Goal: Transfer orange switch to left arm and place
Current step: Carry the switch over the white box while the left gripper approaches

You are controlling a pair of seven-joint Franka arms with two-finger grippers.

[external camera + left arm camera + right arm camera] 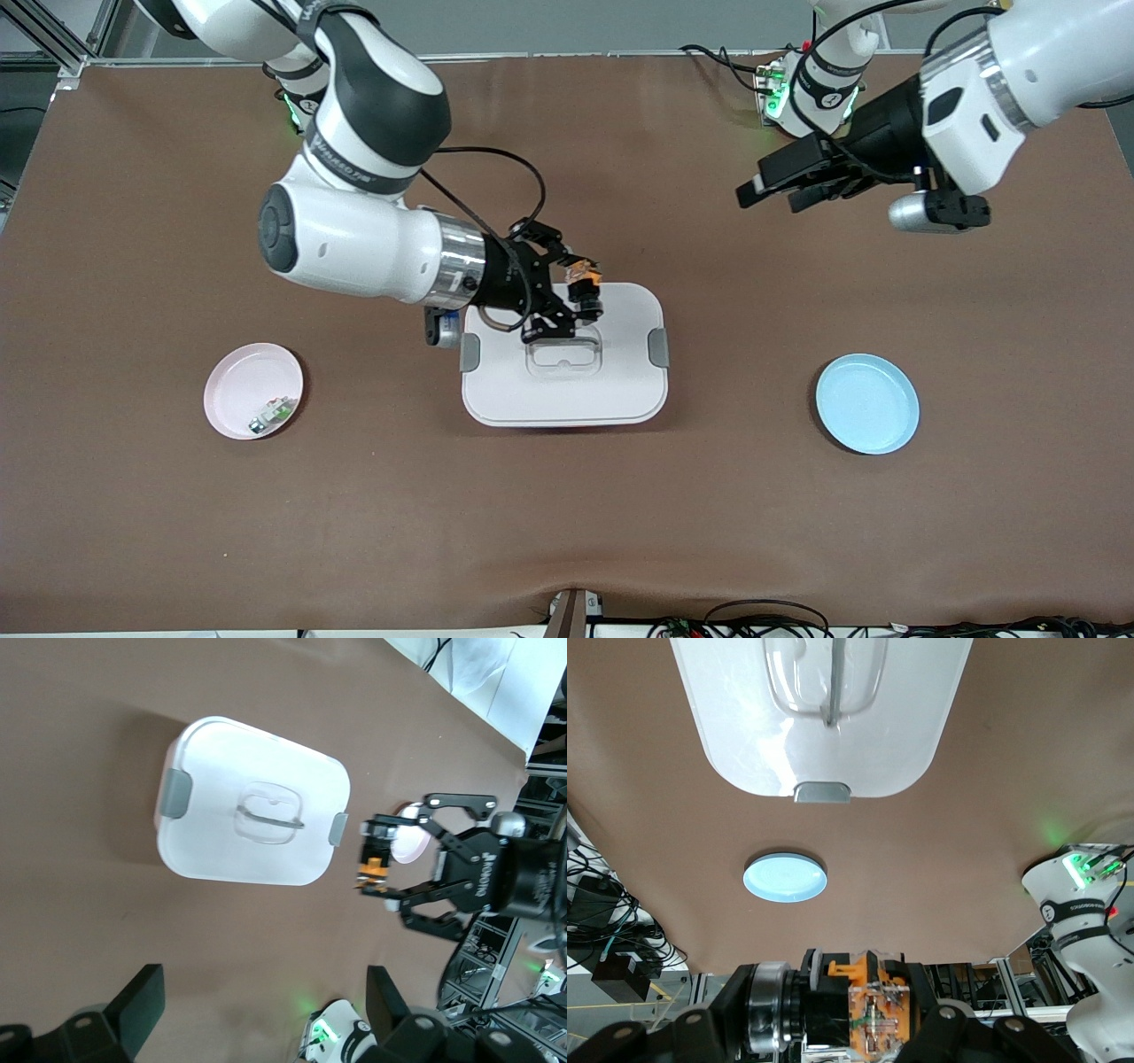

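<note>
Nearest the front camera: round blue plastic plate point(867, 403), round pink plate point(253, 391), large white latched plastic box point(564, 359). My right gripper point(580, 295) is clamped on the small orange-capped black push-button switch point(584, 282), over the box. Judged light, rigid, slippery; take its black barrel. My left gripper point(780, 189) is moving towards it, fingers apart.

A brown cloth covered the counter point(567, 514). Aluminium framing point(53, 35) stood at one corner, and cables point(762, 616) trailed along the counter's near edge.
</note>
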